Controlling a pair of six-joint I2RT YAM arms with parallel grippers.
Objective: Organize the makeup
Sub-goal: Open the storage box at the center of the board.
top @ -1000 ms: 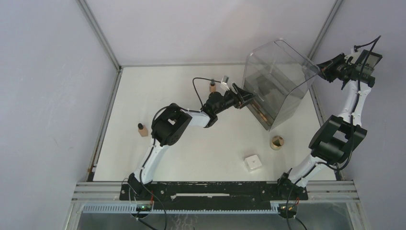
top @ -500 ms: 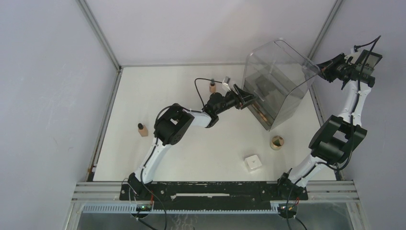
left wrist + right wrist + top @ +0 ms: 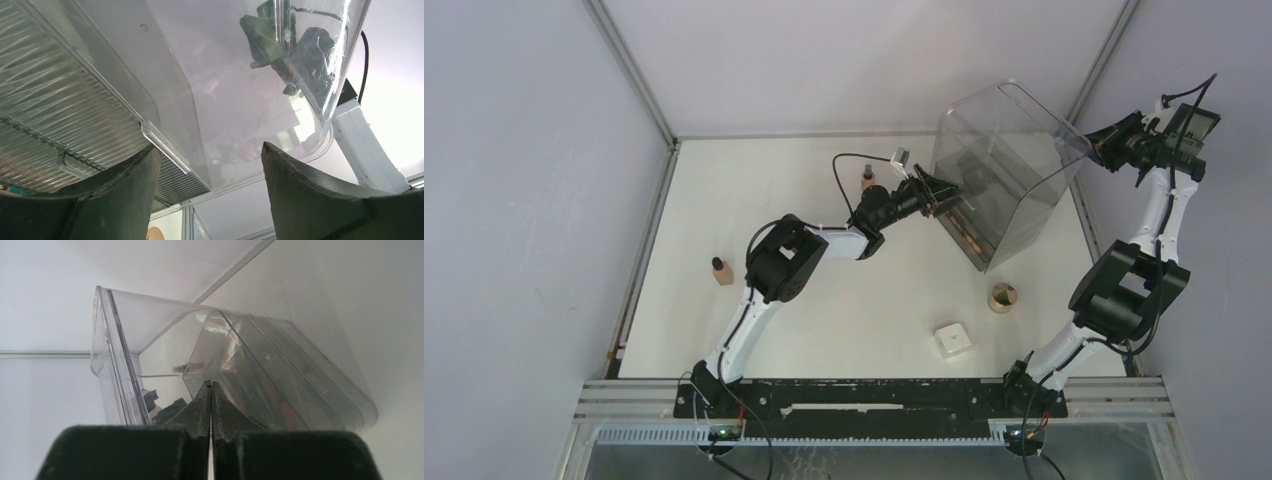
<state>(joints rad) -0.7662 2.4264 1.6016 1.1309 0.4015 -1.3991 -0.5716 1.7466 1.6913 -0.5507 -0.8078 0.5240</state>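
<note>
surface: carries the tilted clear bin at its far right corner, mouth turned toward the centre; the bin's pose appears unchanged over the last second. left pincer: over that second it has moved along the bin's left wall, away from the bin's lower edge and toward the far edge. its jaws stand wide apart and hold nothing, and the wrist view shows the bin's wall edge just beyond the gap. right pincer: closed tight on the bin's thin right rim, holding the tilt. judgement: the left arm is repositioning on the bin rather than fetching, so sorting is stalled for now. some dark items and a reddish stick lie inside the bin. white box and round puff: toward the near right corner, well apart from both pincers. one tan bottle: near the left edge, well apart. second tan bottle: toward the far edge, near the left wrist, behind the pincer.
</note>
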